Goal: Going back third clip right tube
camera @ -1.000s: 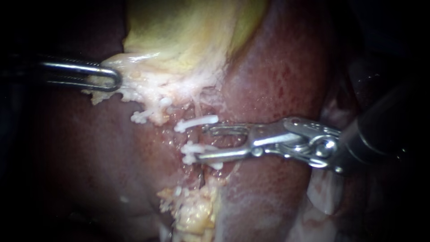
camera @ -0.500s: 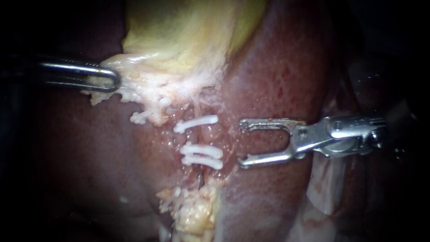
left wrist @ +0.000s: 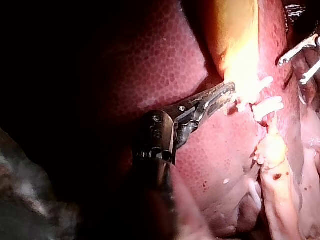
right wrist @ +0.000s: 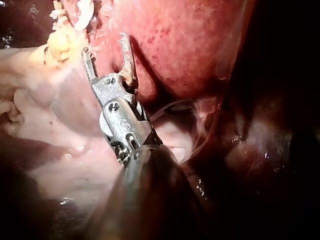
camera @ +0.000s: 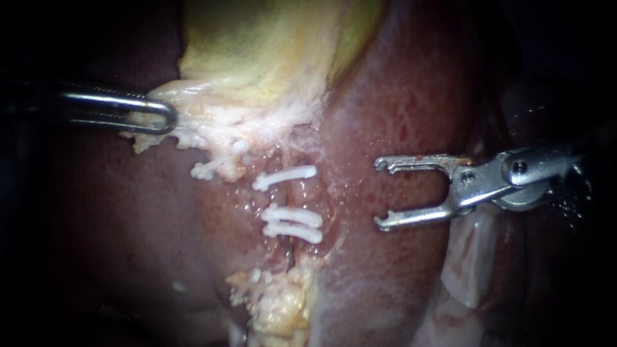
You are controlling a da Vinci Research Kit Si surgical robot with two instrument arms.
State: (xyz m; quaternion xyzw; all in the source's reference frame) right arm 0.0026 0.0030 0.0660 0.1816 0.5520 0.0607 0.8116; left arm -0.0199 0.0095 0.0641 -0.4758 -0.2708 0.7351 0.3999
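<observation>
**Right tool open, standing clear of the clipped tube**

The right tool (camera: 380,193) hangs over the liver (camera: 411,96) with its jaws spread wide and nothing between them, to the right of the tube (camera: 287,198). Three white clips cross that tube: an upper clip (camera: 285,178) on its own, then a middle clip (camera: 290,216) and the lowest clip (camera: 292,232) lying just beside each other. The left tool (camera: 164,115) is clamped on the pale lower edge of the gallbladder (camera: 257,51)

Right instrument (camera: 379,194): silvery steel, pivot screw, dark shaft; left instrument (camera: 166,115) seemingly alike.
</observation>
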